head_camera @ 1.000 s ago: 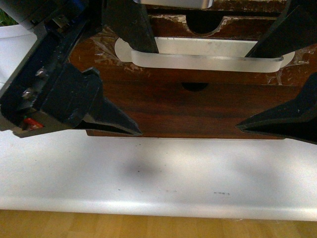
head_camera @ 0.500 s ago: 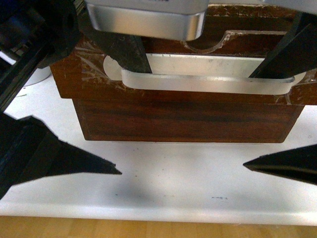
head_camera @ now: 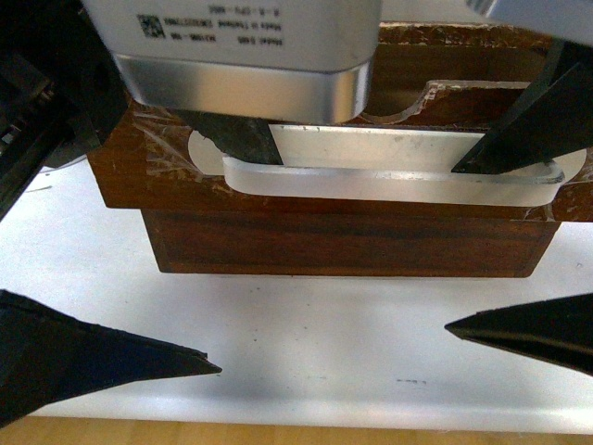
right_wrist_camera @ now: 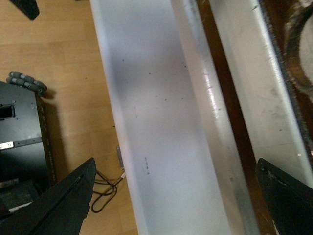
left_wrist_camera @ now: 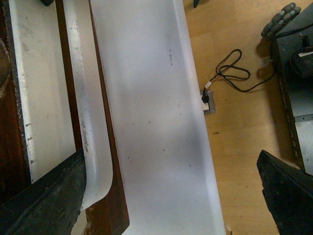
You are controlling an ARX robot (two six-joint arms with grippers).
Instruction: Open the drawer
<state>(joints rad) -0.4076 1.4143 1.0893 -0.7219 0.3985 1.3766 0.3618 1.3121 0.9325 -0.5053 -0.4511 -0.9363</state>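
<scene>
The dark brown drawer (head_camera: pixel 153 176) stands pulled out over the plain wooden front (head_camera: pixel 343 243) below it. Its long white handle (head_camera: pixel 389 183) is held on by clear tape, and the half-round notch (head_camera: pixel 398 107) shows above. My left gripper (head_camera: pixel 245 264) is open, with one finger behind the handle's left end and the other low over the table. My right gripper (head_camera: pixel 450 248) is open the same way at the handle's right end. The left wrist view shows the handle (left_wrist_camera: pixel 93 122) beside one finger (left_wrist_camera: pixel 44 200). The right wrist view shows the handle (right_wrist_camera: pixel 220 122) and the notch (right_wrist_camera: pixel 298 44).
The cabinet stands on a white table (head_camera: pixel 315 324) whose front edge lies near the wooden floor (head_camera: pixel 278 434). A silver wrist camera housing (head_camera: pixel 241 56) hides the cabinet's upper left. On the floor lie a black cable (left_wrist_camera: pixel 230 73) and the black robot base (left_wrist_camera: pixel 293 73).
The drawer has slid out toward me and now overhangs the front below. Both grippers came back with it, fingers still behind the handle. The silver housing moved into view.
</scene>
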